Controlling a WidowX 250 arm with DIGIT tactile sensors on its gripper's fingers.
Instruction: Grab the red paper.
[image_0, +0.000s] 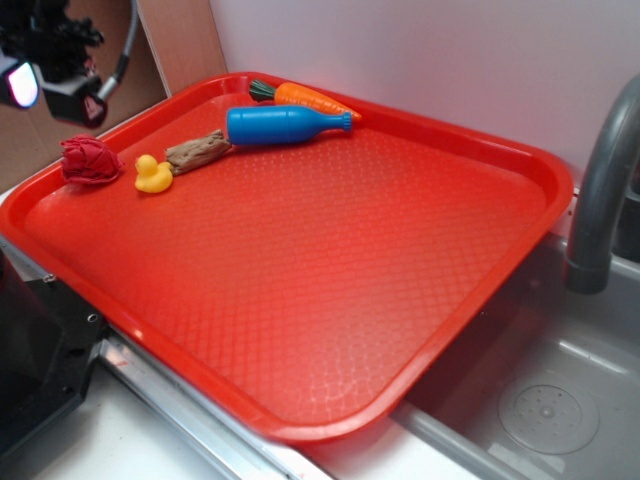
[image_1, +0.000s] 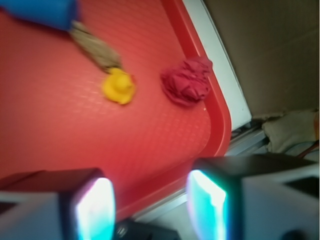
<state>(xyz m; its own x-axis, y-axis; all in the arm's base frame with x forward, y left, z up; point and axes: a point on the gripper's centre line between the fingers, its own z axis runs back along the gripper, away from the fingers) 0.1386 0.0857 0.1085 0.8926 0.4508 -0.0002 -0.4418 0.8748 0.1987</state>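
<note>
One red paper wad lies at the tray's left rim, just beside a yellow duck | gripper raised clear, fingers apart, holding nothing

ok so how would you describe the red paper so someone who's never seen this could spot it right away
Start at the big red tray beside the sink and go to its far left corner, near the rim. The red paper lies there, right next to the yellow duck. It is the only crumpled red thing: a dark crimson, creased wad, duller than the glossy tray and bigger than the duck.
</note>
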